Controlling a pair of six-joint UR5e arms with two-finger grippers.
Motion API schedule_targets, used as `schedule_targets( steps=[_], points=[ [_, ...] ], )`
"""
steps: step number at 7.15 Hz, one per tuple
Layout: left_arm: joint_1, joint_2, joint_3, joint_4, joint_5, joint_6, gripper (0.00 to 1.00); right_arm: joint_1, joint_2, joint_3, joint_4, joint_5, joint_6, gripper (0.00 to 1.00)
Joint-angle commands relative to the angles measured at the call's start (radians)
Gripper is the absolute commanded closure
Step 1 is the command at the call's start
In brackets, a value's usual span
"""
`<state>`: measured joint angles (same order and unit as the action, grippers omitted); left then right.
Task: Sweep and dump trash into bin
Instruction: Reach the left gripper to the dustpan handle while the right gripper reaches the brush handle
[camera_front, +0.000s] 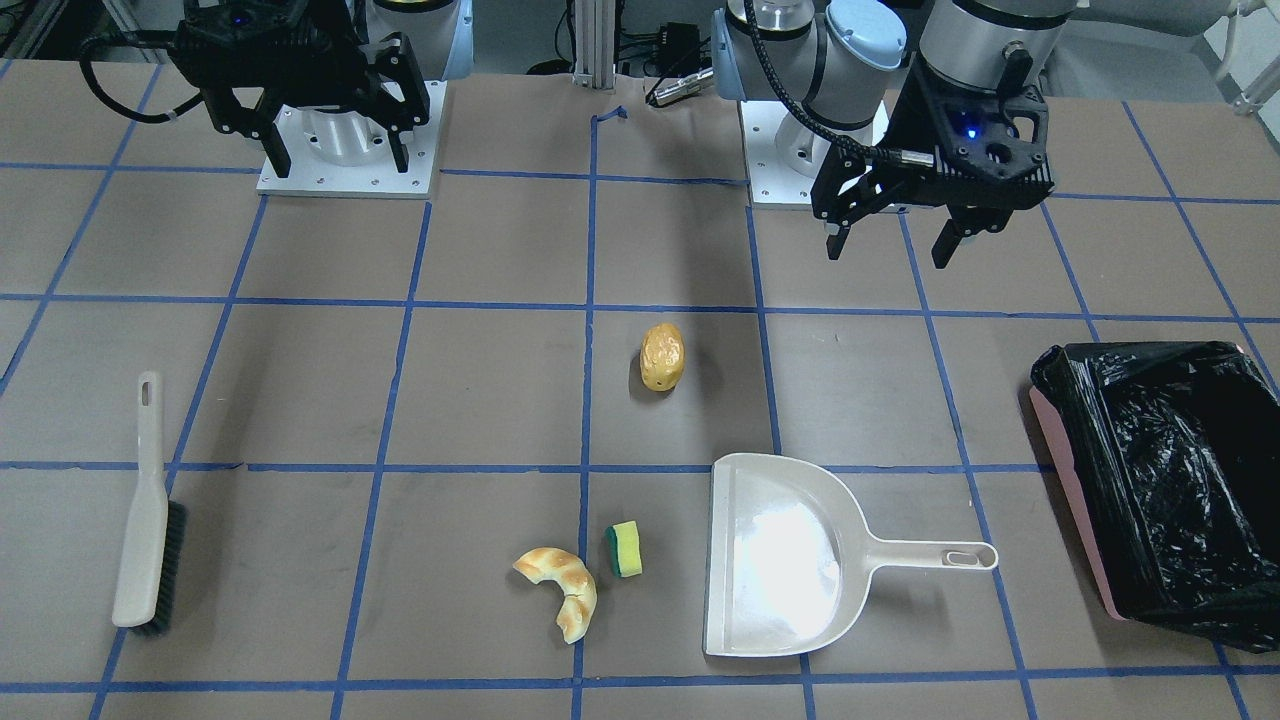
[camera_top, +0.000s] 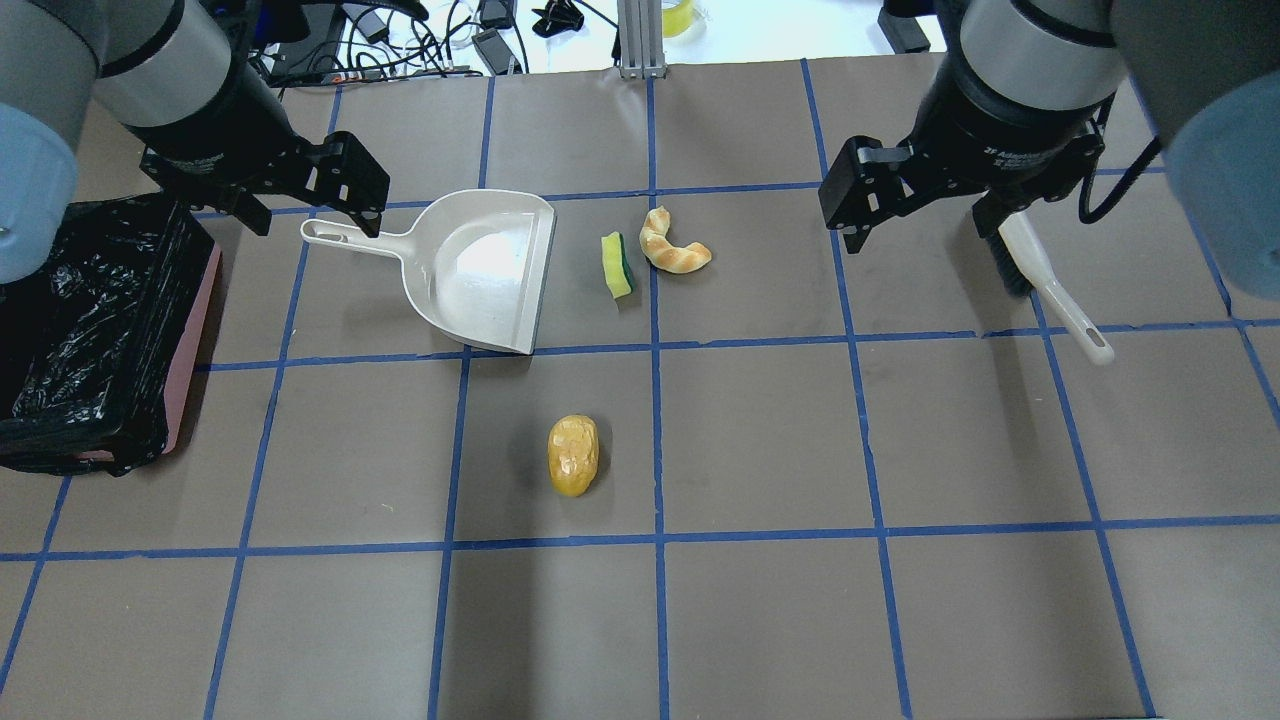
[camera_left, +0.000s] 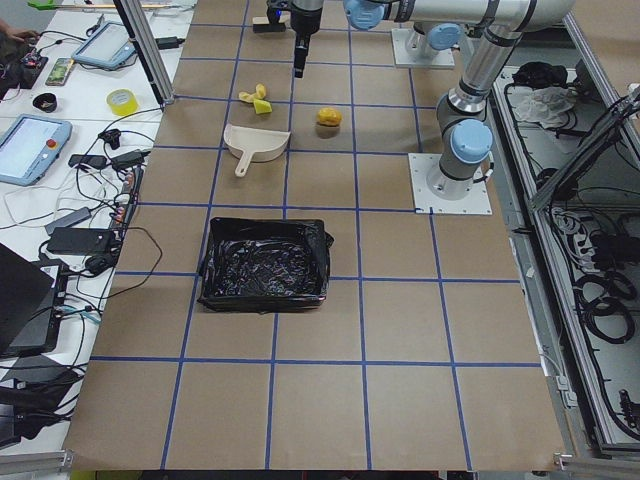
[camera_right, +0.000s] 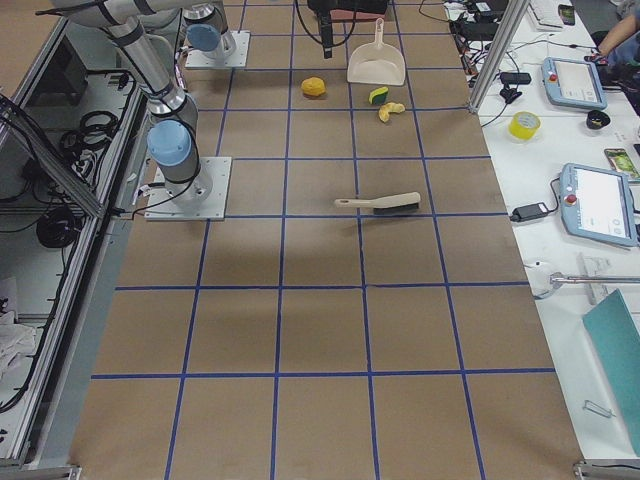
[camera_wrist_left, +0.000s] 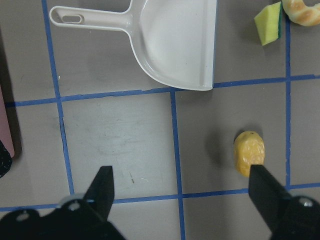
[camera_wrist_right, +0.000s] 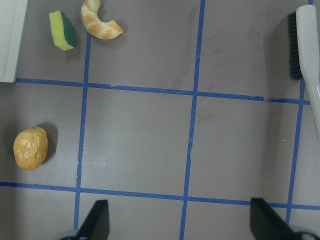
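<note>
The trash lies on the brown table. A yellow-brown potato-like lump (camera_front: 662, 357) (camera_top: 573, 455) sits mid-table. A tan croissant-like piece (camera_front: 560, 590) (camera_top: 675, 245) and a yellow sponge with a green side (camera_front: 625, 549) (camera_top: 617, 265) lie beside the mouth of the cream dustpan (camera_front: 775, 555) (camera_top: 480, 270). The pink bin (camera_front: 1060, 465) (camera_top: 195, 330), lined with a black bag, stands at the robot's left. My left gripper (camera_front: 890, 245) (camera_top: 313, 215) (camera_wrist_left: 182, 192) is open and empty, above the table. My right gripper (camera_front: 340, 160) (camera_top: 925, 240) (camera_wrist_right: 180, 220) is open and empty, above the table.
A cream hand brush with dark bristles (camera_front: 148, 510) (camera_top: 1050, 280) (camera_wrist_right: 307, 55) lies on the robot's right side, partly under the right gripper in the overhead view. Blue tape lines grid the table. Benches with tablets and cables flank the table's far edge.
</note>
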<state>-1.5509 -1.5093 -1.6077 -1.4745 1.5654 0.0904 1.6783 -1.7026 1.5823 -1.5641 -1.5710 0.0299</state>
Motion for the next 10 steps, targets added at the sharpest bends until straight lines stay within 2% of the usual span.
schedule_targets(
  steps=[1,3,5,6,7,8,10],
  points=[
    [0.0,-0.002,0.0,0.0,-0.004,0.006,0.05,0.0,0.004,0.001,-0.004,0.002,0.013,0.0],
    [0.04,-0.044,0.009,0.025,-0.008,0.081,0.05,-0.008,0.008,0.001,-0.004,-0.001,0.009,0.0],
    [0.124,-0.13,-0.001,0.12,-0.065,0.303,0.06,-0.032,0.012,0.007,-0.002,0.009,0.015,0.0],
    [0.135,-0.2,-0.009,0.193,-0.064,0.442,0.06,-0.092,0.036,0.01,-0.007,-0.001,-0.004,0.05],
    [0.138,-0.262,-0.009,0.276,-0.059,0.588,0.06,-0.156,0.056,0.021,0.001,-0.036,-0.058,0.18],
    [0.14,-0.32,0.008,0.334,-0.056,0.779,0.06,-0.204,0.116,0.031,-0.01,-0.029,-0.15,0.0],
    [0.163,-0.382,0.023,0.423,-0.059,1.025,0.06,-0.294,0.223,0.035,-0.068,-0.041,-0.354,0.0]
  ],
)
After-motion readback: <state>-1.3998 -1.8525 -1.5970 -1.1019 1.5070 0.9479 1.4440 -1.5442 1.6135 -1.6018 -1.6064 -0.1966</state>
